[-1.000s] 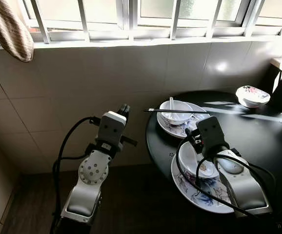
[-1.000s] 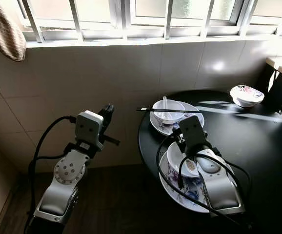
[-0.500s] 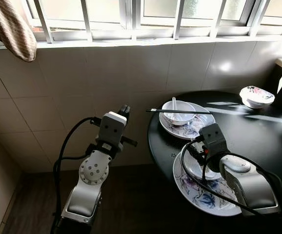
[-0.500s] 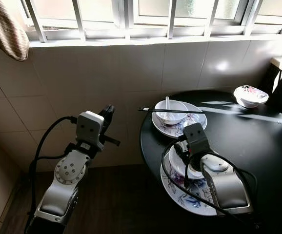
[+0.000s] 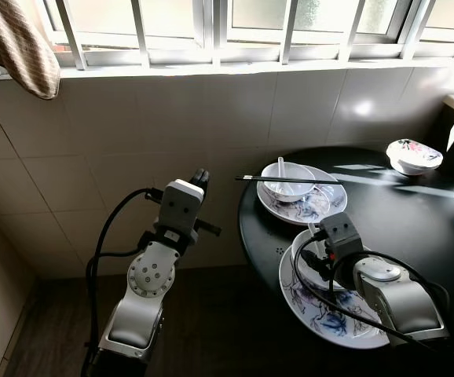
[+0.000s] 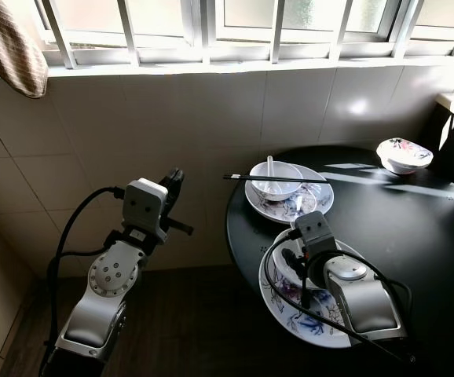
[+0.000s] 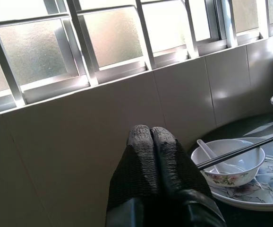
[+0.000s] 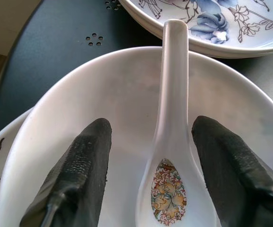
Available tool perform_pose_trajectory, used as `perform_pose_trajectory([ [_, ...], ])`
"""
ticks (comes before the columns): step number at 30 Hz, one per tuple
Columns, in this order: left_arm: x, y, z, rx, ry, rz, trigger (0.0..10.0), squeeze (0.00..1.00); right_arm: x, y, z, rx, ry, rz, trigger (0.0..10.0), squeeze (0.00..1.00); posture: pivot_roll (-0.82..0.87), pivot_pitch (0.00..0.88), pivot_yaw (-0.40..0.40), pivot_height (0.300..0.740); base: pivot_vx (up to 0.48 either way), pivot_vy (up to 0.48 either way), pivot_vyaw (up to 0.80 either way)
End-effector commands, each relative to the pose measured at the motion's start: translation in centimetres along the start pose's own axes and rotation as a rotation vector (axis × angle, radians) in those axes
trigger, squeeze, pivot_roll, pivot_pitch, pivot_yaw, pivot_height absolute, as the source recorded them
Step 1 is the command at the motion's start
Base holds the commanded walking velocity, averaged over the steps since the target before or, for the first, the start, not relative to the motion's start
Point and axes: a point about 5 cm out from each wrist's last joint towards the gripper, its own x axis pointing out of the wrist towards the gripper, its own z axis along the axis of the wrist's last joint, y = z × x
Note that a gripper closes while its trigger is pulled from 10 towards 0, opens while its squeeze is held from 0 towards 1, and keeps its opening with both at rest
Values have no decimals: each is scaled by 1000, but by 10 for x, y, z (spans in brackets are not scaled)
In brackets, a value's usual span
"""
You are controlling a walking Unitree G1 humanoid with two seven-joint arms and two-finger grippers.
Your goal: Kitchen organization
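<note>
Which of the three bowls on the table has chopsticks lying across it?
The bowl on the far plate, by the wall; black chopsticks span its rim.

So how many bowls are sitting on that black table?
3: far bowl under chopsticks on a plate, near bowl around the right gripper, and small bowl at the back edge.

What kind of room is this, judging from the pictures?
Probably a dining corner of a home kitchen: a round black table carries floral plates and white bowls with chopsticks, beside a tiled wall under a barred window.
</note>
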Motion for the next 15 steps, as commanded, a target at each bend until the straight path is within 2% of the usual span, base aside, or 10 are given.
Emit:
perform_pose_trajectory([
  [1,2,1,0,10,-4,0,10000,0,1,-4,3,-5,-6,-6,10000,0,74,0,-16,740,0,0,0],
  [15,1,2,-1,16,3,3,10000,0,12,-7,-7,21,-6,-4,10000,0,83,0,-21,740,0,0,0],
])
